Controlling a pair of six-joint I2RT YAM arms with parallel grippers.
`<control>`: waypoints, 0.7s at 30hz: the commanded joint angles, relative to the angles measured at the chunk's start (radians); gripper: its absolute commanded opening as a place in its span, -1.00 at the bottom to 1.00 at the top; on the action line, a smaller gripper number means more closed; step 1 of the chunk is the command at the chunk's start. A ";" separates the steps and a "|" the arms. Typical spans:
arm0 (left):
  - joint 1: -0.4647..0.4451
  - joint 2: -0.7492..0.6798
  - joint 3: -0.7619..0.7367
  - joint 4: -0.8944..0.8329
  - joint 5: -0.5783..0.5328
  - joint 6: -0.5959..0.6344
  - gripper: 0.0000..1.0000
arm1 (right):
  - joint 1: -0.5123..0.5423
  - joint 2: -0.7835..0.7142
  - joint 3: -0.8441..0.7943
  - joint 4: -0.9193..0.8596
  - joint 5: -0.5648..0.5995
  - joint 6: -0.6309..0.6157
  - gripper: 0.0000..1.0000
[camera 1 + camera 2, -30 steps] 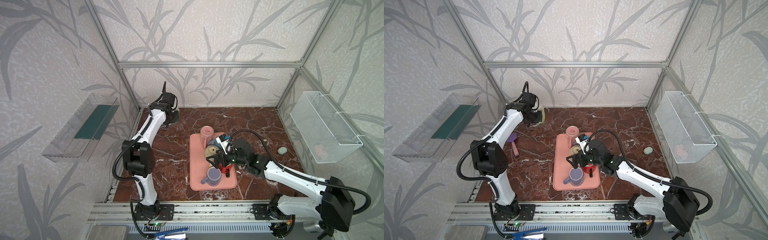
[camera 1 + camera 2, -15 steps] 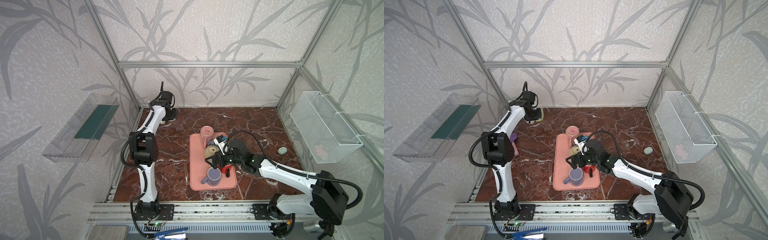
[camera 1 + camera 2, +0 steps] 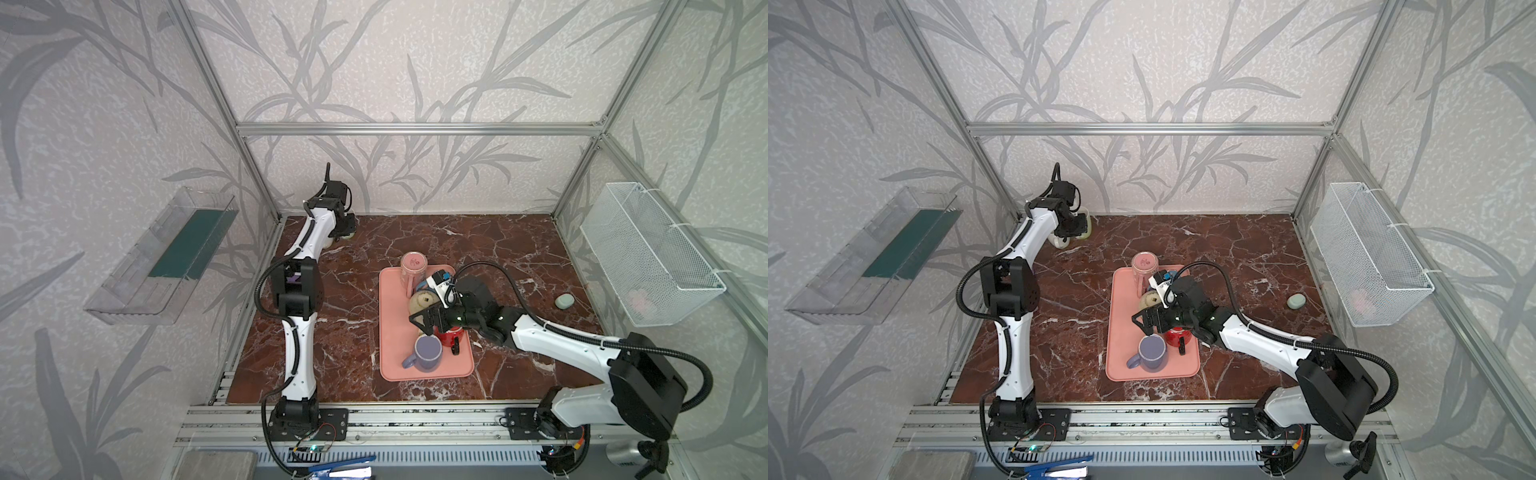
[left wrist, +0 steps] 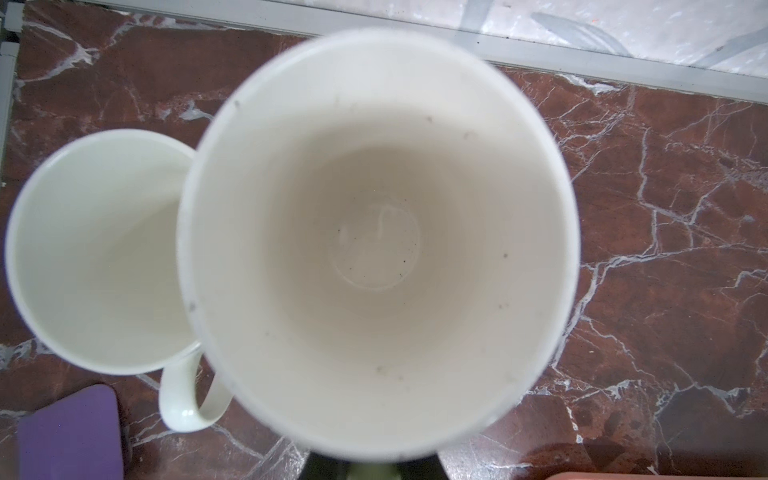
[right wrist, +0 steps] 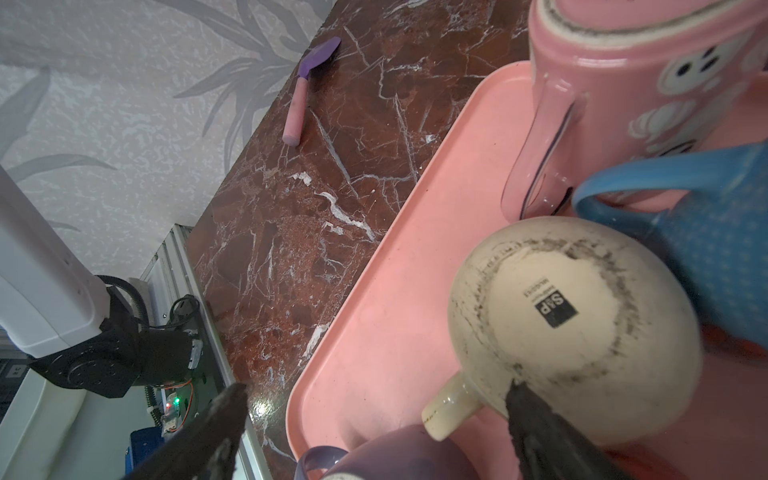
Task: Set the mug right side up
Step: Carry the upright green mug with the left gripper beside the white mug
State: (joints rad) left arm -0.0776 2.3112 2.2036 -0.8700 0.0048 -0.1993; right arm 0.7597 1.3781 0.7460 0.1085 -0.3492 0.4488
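Note:
A pink tray (image 3: 392, 291) (image 3: 1121, 291) holds several mugs. A cream mug (image 3: 422, 300) (image 5: 573, 324) stands upside down on it, bottom up, next to an upside-down pink mug (image 3: 413, 266) (image 5: 623, 83). My right gripper (image 3: 424, 322) (image 5: 374, 388) is open wide. One finger lies over the cream mug's bottom edge by its handle, the other hangs over the tray's rim. In the back left corner my left gripper (image 3: 1073, 226) is shut on a white mug (image 4: 374, 241) (image 3: 1085, 226). That mug's mouth faces the wrist camera and hides the fingertips.
A purple mug (image 3: 428, 353) stands upside down at the tray's front, with a red mug (image 3: 451, 336) beside it and a blue mug (image 5: 706, 249) behind the cream one. A second white mug (image 4: 95, 249) stands upright beside the held one. A purple spatula (image 5: 305, 83) lies left of the tray.
The left arm has folded more upright and its elbow has shifted, while its gripper stays in the back left corner. The right gripper has barely moved.

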 commanded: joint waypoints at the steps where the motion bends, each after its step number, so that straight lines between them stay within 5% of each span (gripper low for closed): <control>1: -0.001 0.006 0.065 0.007 -0.015 0.026 -1.00 | -0.010 0.018 0.001 0.030 -0.020 0.011 0.92; 21: -0.002 0.044 0.041 0.017 -0.028 -0.002 -1.00 | -0.017 0.022 -0.002 0.032 -0.022 0.013 0.92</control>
State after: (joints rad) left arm -0.0780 2.3550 2.2230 -0.8833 -0.0029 -0.2020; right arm 0.7475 1.4002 0.7460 0.1234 -0.3668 0.4603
